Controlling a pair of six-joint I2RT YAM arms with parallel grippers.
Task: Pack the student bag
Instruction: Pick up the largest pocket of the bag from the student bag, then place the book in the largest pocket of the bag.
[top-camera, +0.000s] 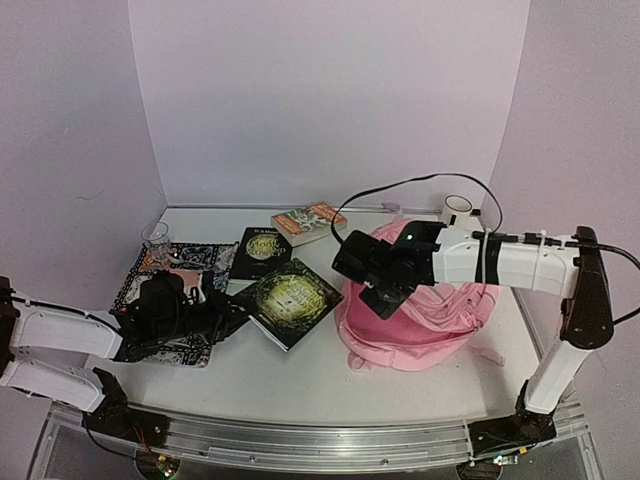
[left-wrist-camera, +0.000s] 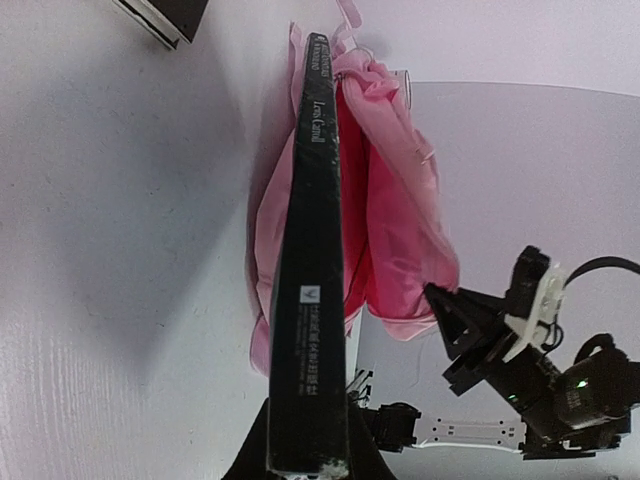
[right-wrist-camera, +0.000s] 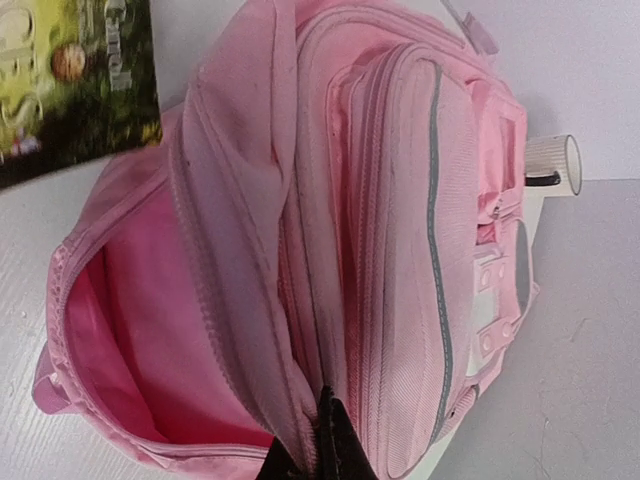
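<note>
The pink student bag (top-camera: 425, 315) lies on the table at the right, its main compartment open toward the left. My right gripper (top-camera: 385, 292) is shut on the bag's fabric beside the zipper and holds the flap up. In the right wrist view the gripper (right-wrist-camera: 325, 445) pinches that fold, with the open pink interior (right-wrist-camera: 130, 330) to its left. My left gripper (top-camera: 232, 312) is shut on a dark green-covered book (top-camera: 292, 300) just left of the bag. In the left wrist view the gripper (left-wrist-camera: 308, 445) holds the book's spine (left-wrist-camera: 312, 280), which points at the bag's mouth (left-wrist-camera: 385, 230).
A second dark book (top-camera: 260, 250) and an orange book (top-camera: 308, 222) lie behind. A patterned cloth (top-camera: 160, 290) and a glass (top-camera: 155, 235) are at the left under my left arm. A white cup (top-camera: 458, 208) stands behind the bag.
</note>
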